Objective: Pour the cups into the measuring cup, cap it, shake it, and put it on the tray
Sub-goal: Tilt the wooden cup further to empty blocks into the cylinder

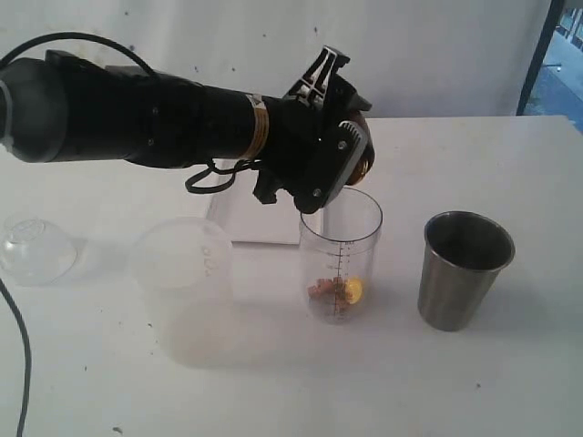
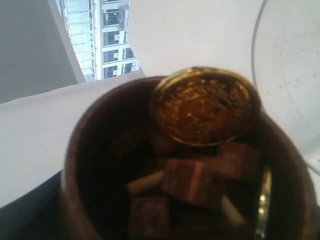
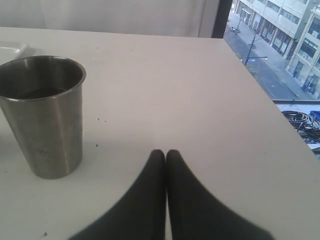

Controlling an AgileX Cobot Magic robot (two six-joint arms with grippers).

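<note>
My left gripper [image 1: 351, 157] is shut on the small dark-brown wooden cup [image 1: 364, 155] and holds it tipped above the mouth of the clear measuring cup [image 1: 340, 250]. In the left wrist view the wooden cup [image 2: 100, 165] fills the frame and hides the fingers. It holds a gold coin [image 2: 205, 105] and brown blocks [image 2: 190, 177]. Brown and yellow pieces [image 1: 339, 291] lie at the measuring cup's bottom. The steel tumbler [image 1: 465, 269] [image 3: 42, 115] stands upright to the right. My right gripper [image 3: 166, 152] is shut and empty, well above the table beside the tumbler.
The white tray [image 1: 246, 223] lies behind the measuring cup, partly under the left arm. A frosted plastic tub [image 1: 182, 273] stands to the left. A clear domed lid [image 1: 36, 248] rests at the far left. The table's right edge [image 3: 260, 90] runs beside a window.
</note>
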